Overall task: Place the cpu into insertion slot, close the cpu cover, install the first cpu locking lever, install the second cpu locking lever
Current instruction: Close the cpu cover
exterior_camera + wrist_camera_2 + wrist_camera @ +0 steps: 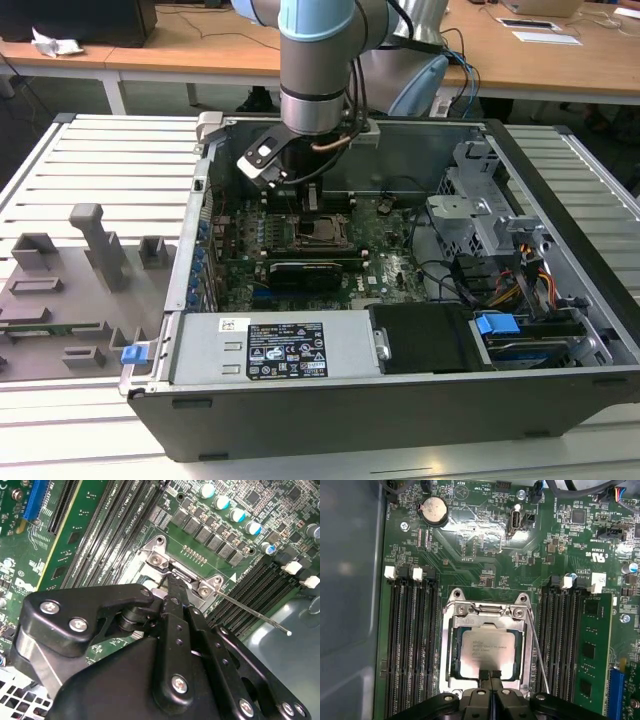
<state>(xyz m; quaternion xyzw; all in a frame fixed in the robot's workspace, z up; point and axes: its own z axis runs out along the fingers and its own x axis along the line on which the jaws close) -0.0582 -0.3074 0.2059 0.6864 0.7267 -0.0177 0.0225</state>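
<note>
At the exterior view's left, a grey slatted metal surface (100, 150) carries a group of grey plastic fixture blocks (100, 245). Just to their right stands an open dark grey computer case (400, 420) with a green circuit board (390, 255) lying flat inside. The arm descends into the case, and its black tool (308, 200) hangs directly over the socket area near the board's middle.

In the first wrist view, the pale silver-grey square cpu (487, 652) is seated in the black-framed insertion slot (454, 652). The thin silver-grey metal cpu cover (446, 650) lies flat around the chip, and its cut-out exposes the chip top. The fingers of the tool (490, 674) are pressed together with nothing between them, tips down at the cover's edge. A thin metal locking lever (539, 655) runs between the cover and the black memory slots (560, 645). It is not latched.

At the exterior view's right, a silver drive cage (480, 215) sits inside the case.
</note>
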